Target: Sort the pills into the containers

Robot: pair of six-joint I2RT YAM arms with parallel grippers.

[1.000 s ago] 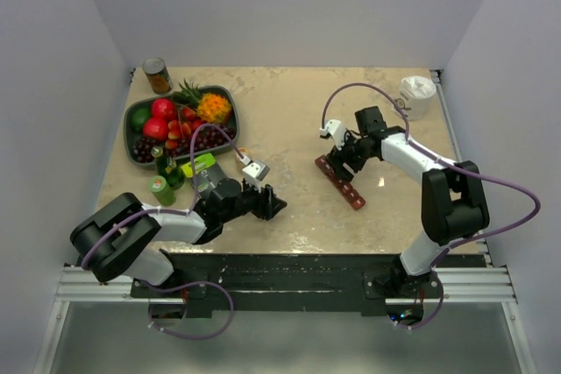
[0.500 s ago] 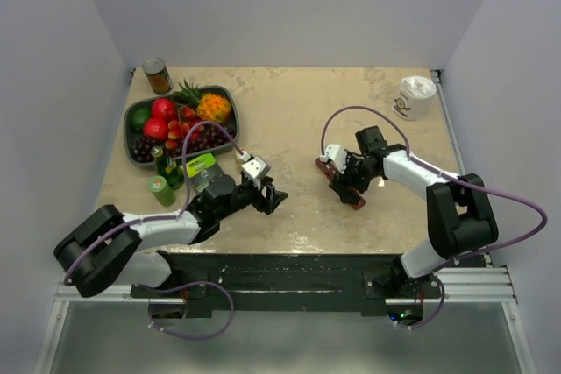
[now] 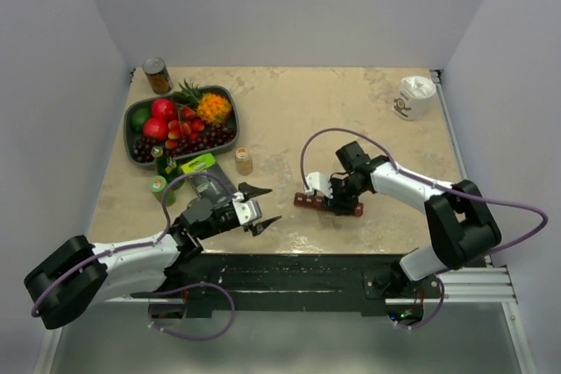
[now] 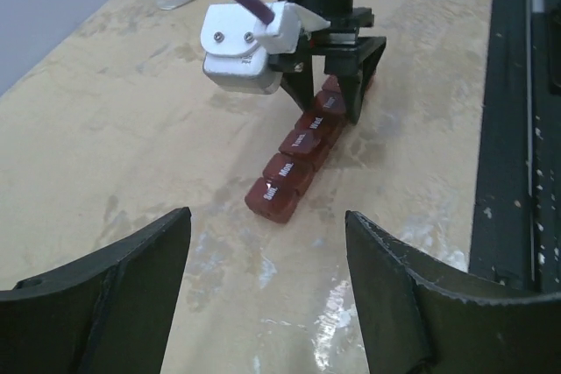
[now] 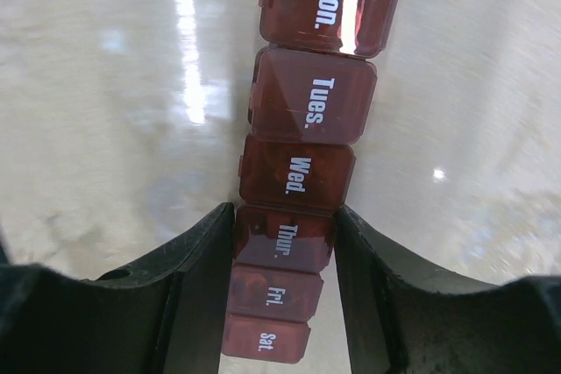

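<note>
**Right jaws clamped on the pill box, left jaws apart just short of it**

Your left arm lies low and stretched out along the near edge of the worktop, reaching from the bottom left corner towards the middle. The left jaws stand wide apart, level, and hold nothing. Its fingers frame the view from that wrist, which looks straight down the length of the pill box.

The pill box lies flat on the worktop, a little right of centre and near the front edge, running almost parallel to that edge. Its left end points at your left jaws, close to them but not touching. Every lid you can see on it is down, lettered Sun. to Sat.

Your right arm bends at the elbow on the right and sends its forearm leftwards, with the wrist tipped down over the box. The right jaws are clamped across the strip at the Thur. compartment, one finger pressed on each long side.

Farther back, the small clear bottle with the pills stands upright on its own, behind your left jaws and well apart from the box. To its left stand green bottles, then a fruit bowl. A metal can sits in the far left corner and a white cup in the far right.
</note>
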